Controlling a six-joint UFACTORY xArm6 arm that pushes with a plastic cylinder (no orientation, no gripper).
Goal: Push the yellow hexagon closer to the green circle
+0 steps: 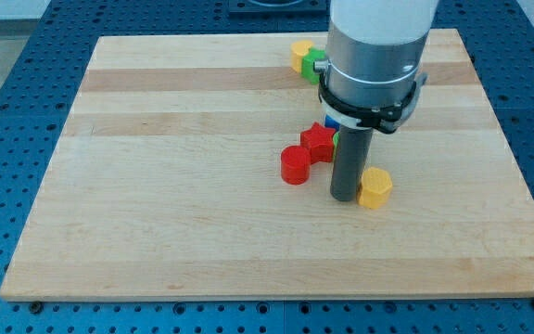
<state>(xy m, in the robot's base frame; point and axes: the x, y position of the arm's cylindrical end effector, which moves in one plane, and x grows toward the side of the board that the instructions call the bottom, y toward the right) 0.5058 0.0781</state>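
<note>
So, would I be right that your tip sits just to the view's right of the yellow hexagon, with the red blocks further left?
Not quite: the camera view shows my tip just to the view's left of the yellow hexagon; the red blocks are indeed further left.

no readable text, labels or numbers

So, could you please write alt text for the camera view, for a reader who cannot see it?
My tip rests on a wooden board, touching or almost touching the left side of a yellow hexagon. A red round block and a red star-like block lie to its left. At the view's top are a yellow block and a green block, the green one partly hidden behind the arm.
</note>
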